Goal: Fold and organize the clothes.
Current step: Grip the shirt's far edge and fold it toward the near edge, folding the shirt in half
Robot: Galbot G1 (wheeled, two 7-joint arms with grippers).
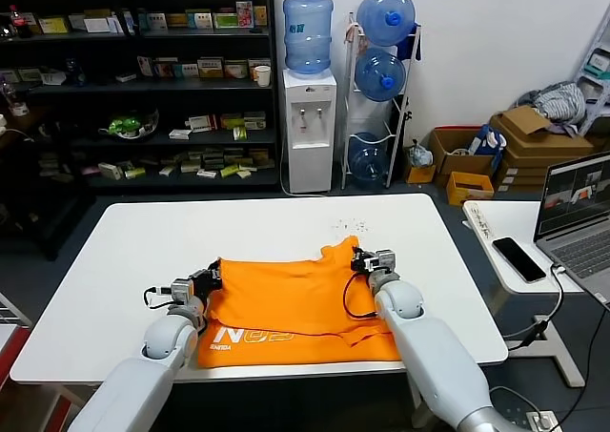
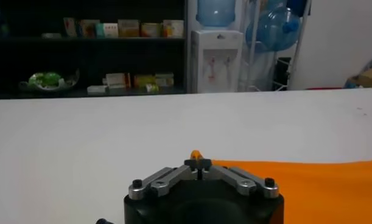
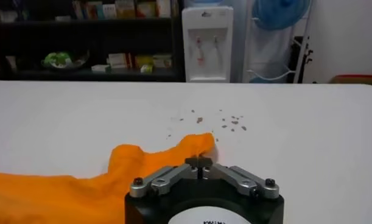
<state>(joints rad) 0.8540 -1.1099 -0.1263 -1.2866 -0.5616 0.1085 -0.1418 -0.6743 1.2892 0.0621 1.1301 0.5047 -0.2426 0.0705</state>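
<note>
Lying on the white table (image 1: 114, 260), the orange T-shirt (image 1: 286, 303) spreads between the two grippers, its white lettering (image 1: 250, 335) on the near strip behind them. The left gripper (image 1: 213, 277) is clenched on the shirt's far left corner, a tuft of orange showing between its fingertips. The right gripper (image 1: 359, 258) is pinched shut on the far right edge, beside the raised collar (image 3: 195, 143).

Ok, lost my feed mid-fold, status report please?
Left gripper shut on orange T-shirt corner. Right gripper shut on its far edge. Shirt partly folded on white table. Nothing in the way.
</note>
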